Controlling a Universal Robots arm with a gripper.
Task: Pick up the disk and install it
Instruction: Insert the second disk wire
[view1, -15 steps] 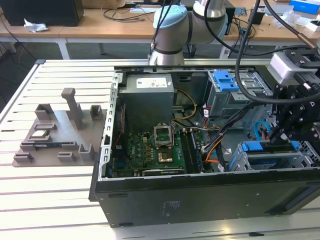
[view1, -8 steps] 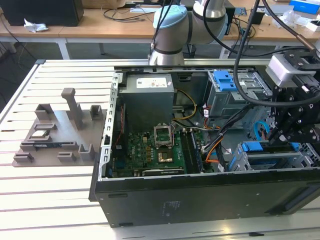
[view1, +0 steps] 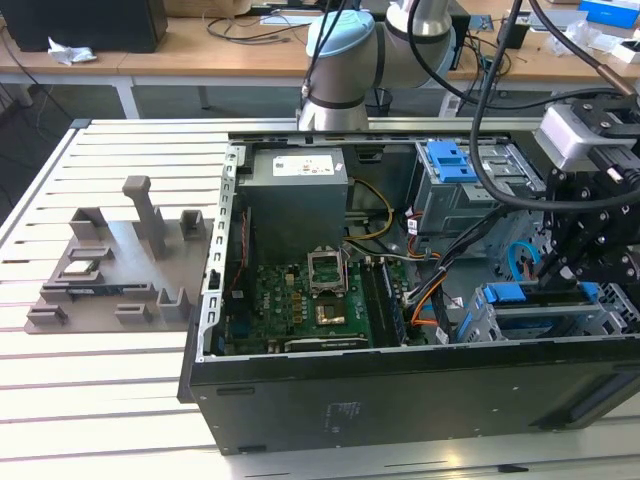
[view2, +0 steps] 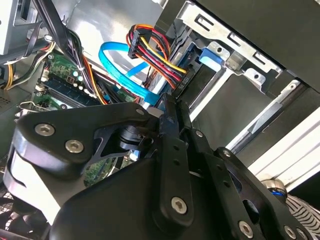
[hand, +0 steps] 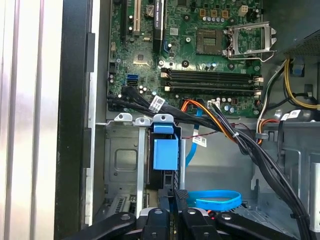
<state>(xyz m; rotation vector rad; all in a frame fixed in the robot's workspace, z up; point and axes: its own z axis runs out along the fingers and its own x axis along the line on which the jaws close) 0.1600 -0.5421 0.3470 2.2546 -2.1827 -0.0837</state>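
Observation:
The disk (hand: 165, 152) stands edge-on in the metal drive cage (hand: 122, 160) at the case's front corner, with its blue bracket facing out. The same blue bracket (view1: 515, 296) appears at the exterior view's right, and it sits inside the cage slot (view2: 212, 56) in the second wrist view. My gripper (hand: 181, 196) is nearly shut with its two black fingertips closed on something thin, right at the disk's outer end. Those tips (view2: 172, 107) point toward the slot, and the gripper (view1: 558, 275) hangs low over the cage.
The open case holds a green motherboard (view1: 300, 300) and a grey power-supply box (view1: 297, 190). Black and orange cables (hand: 225, 125) and a blue ribbon cable (hand: 217, 200) run close to the cage. A second blue-topped bay (view1: 450, 160) is behind. A grey fixture (view1: 120, 260) lies on the slatted table.

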